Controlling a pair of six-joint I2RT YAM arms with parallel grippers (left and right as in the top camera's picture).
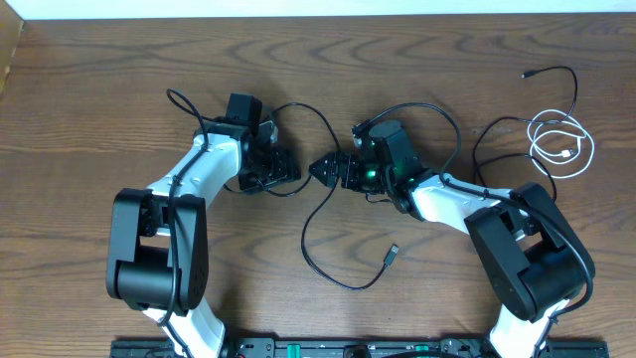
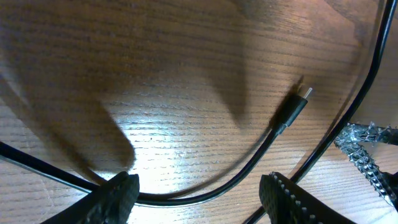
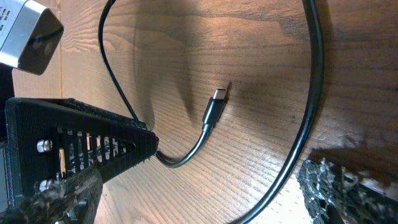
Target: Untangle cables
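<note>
Wood table (image 1: 99, 119), both arms reaching in to the middle, claw tips facing each other and close together. Left claw (image 1: 288, 174) is open: in its wrist view the fingers (image 2: 118, 196) stand well apart and the black cord (image 2: 205, 194) lies on the table between them, passing right by the left fingertip, not pinched. One plug (image 2: 300, 101) of that cord lies flat on the wood just ahead of the claw. Right claw (image 1: 323, 169) is wide open too, nothing in it. In its wrist view the thin cord runs behind the tip of the left claw's finger and curls up to the same kind of plug (image 3: 217, 102). A thicker-looking black run arcs past on the other side; can't tell if that is the same cord. From overhead the black cord (image 1: 304, 239) drops from between the claws, loops toward the near edge and ends in a plug (image 1: 393, 255) lying free. White cord (image 1: 556, 139) sits coiled in loops far right, well apart from both claws, with a black strand just beside it.
</note>
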